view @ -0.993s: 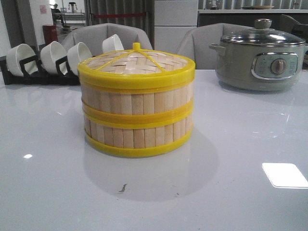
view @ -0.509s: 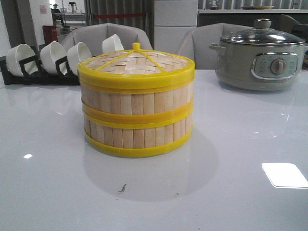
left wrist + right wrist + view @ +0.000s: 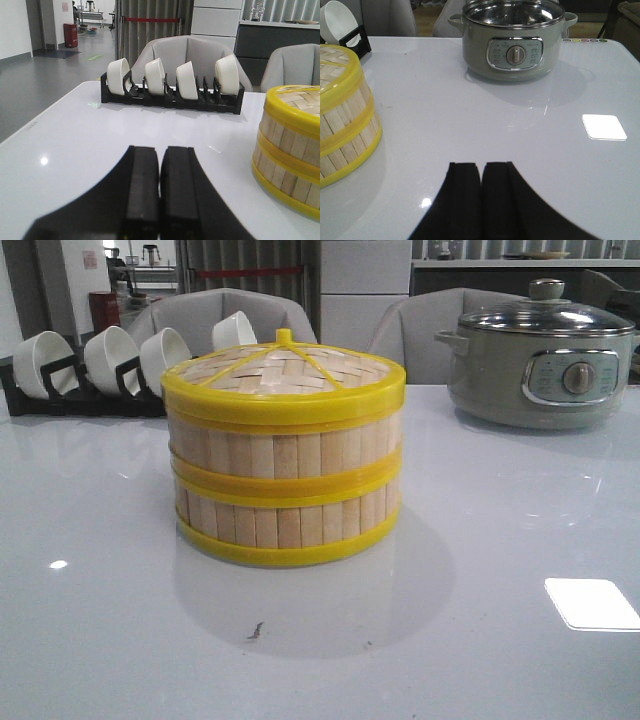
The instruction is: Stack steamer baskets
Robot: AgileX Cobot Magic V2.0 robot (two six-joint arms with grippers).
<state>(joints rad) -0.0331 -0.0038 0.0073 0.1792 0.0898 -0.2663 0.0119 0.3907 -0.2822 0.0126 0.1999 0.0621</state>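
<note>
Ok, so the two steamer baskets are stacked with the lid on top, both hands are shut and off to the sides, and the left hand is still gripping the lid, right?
Not quite. The left hand grips nothing: the left wrist view shows it shut on itself, apart from the steamer baskets. The rest holds: the baskets are stacked with the lid on top, and the right hand is also shut and off to the side.

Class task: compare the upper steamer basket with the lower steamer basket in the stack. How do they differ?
The upper bamboo-slat, yellow-rimmed steamer basket sits on the lower bamboo-slat steamer basket, which rests on the white table. The upper carries the woven bamboo lid; the lower is capped by the upper basket. Both are round and look alike.
</note>
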